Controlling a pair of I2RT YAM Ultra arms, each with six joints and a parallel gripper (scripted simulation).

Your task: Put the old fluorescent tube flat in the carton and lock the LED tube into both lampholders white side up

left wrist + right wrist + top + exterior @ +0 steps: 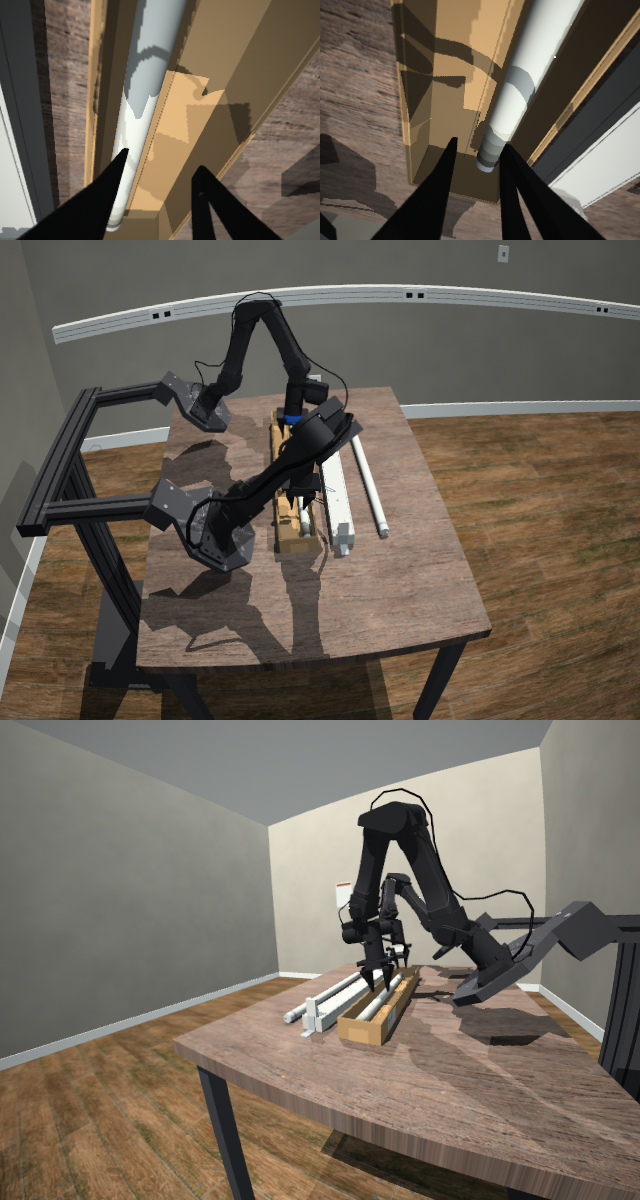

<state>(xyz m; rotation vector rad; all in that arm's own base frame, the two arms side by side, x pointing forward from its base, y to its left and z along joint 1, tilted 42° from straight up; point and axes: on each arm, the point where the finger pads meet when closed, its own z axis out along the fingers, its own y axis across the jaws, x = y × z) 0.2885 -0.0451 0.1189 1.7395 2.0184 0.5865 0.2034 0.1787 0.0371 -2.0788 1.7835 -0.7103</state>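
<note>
Inside the carton [298, 545] [359, 1032] [287, 60] [457, 186], the old tube [303, 519] [382, 1002] [132, 150] [520, 90] points end to end, its long axis along the side walls. Above, the left pincer [287, 432] [401, 965] [162, 164] stands half open, the right pincer [305, 502] [379, 989] [479, 146] narrower, both empty.

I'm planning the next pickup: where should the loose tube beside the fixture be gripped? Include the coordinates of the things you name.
Probably grip the loose tube [368, 482] [325, 996] along its barrel, away from the ends, from above, fingers straddling its width: it's long, round and lying flat.
</note>
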